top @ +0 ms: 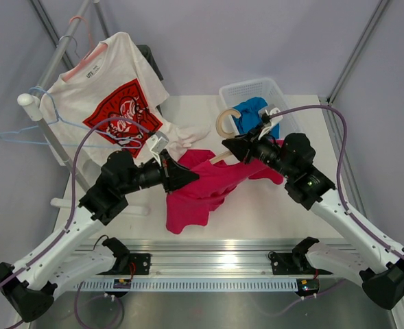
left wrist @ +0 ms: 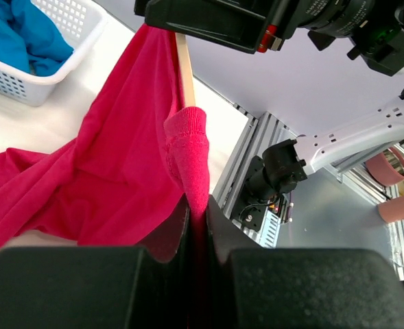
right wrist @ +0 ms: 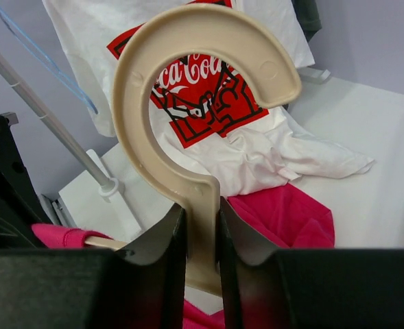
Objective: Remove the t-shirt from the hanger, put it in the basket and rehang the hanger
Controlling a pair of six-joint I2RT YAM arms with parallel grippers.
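The magenta-red t-shirt (top: 205, 185) is draped between both grippers at the table's middle, and it also shows in the left wrist view (left wrist: 112, 171). My left gripper (top: 191, 175) is shut on a fold of its collar (left wrist: 196, 168). The beige hanger (top: 223, 123) has its rounded hook raised free, and a wooden arm (left wrist: 183, 68) still runs inside the shirt. My right gripper (top: 230, 147) is shut on the hanger's neck (right wrist: 202, 205), just below the hook (right wrist: 188, 75).
A white basket (top: 256, 92) with blue cloth (top: 250, 113) stands at the back. A white Coca-Cola t-shirt (top: 112, 96) hangs on a rack (top: 51, 62) at back left with thin blue wire hangers (top: 23, 133). The table's front rail (top: 208, 271) runs below.
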